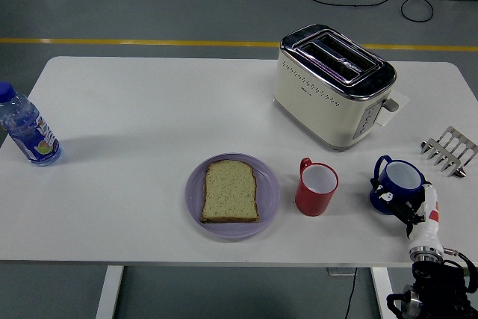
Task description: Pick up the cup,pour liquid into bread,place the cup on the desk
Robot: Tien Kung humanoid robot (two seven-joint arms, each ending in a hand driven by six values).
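Note:
A blue cup [403,176] with a white inside stands at the table's right front, its handle turned to the left. My right hand [404,206] comes up from the lower right corner, and its black fingers [382,198] curl around the cup's near side. A slice of bread [230,191] lies flat on a purple plate [269,193] at the front middle. Between plate and blue cup stands a red cup [317,187], upright and untouched. My left arm does not show.
A cream toaster [334,84] stands behind the cups at the back right. A small metal toast rack [450,150] sits near the right edge. A water bottle [27,130] stands at the far left. Cables lie on the floor beyond the table.

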